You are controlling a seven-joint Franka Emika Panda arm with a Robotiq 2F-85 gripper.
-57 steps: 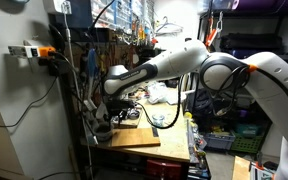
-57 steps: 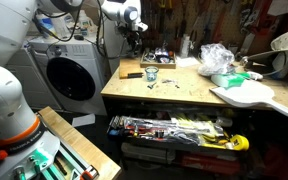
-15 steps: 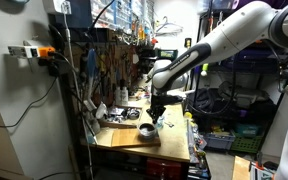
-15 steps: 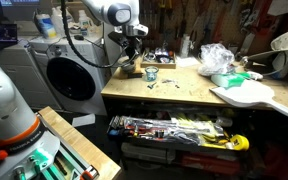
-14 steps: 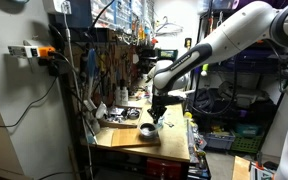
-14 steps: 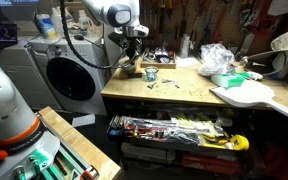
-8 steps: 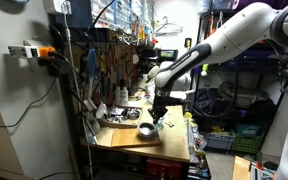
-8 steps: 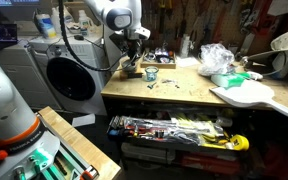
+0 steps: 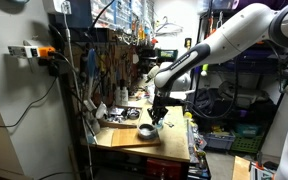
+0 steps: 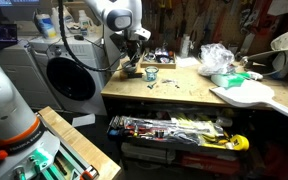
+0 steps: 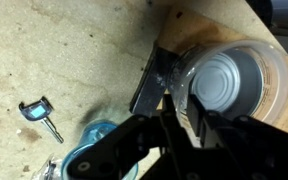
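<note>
In the wrist view my gripper (image 11: 182,106) comes in from the bottom with its two dark fingers close together. They straddle the left rim of a round metal bowl (image 11: 232,82) with a pale outer wall, and are slightly open. The bowl rests on a wooden board (image 11: 219,18). A flat black piece (image 11: 149,88) lies just left of the fingers. In an exterior view the gripper (image 9: 156,118) points down at the bowl (image 9: 146,130) on the board at the bench's front. It also shows at the bench's left end (image 10: 134,64).
A small blue-headed key (image 11: 39,112) and a blue round object (image 11: 92,135) lie on the speckled benchtop (image 11: 54,50). A tool wall (image 9: 109,75) stands behind the bench. A crumpled plastic bag (image 10: 216,58), a white guitar-shaped body (image 10: 246,95) and a washing machine (image 10: 69,75) are nearby.
Since 3.8 s ago the arm has moved sideways, low over the bench. Over the last second it has hardly moved.
</note>
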